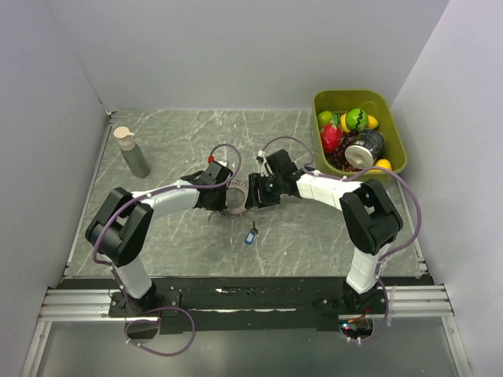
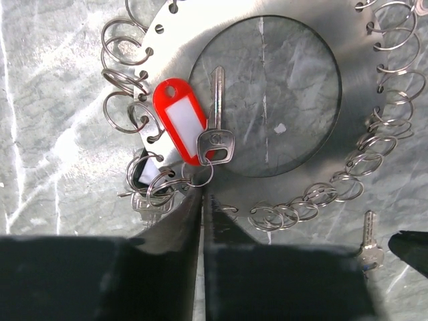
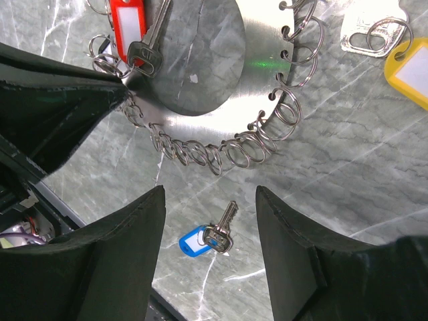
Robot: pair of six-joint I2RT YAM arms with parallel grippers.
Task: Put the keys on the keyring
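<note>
Black left claw [image 2: 202,198] tight on keyring [image 2: 352,87]

The keyring [image 3: 227,127] lies flat, blue-tagged key [image 3: 208,239] loose beside it.

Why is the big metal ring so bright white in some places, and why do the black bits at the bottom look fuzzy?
Left wrist view: glare whitens the keyring and the table; the left fingers are too near the lens, so blurry. Right wrist view: a green glint on the keyring, right fingers dark and soft-edged. Top view: even light, faint shadows.
</note>
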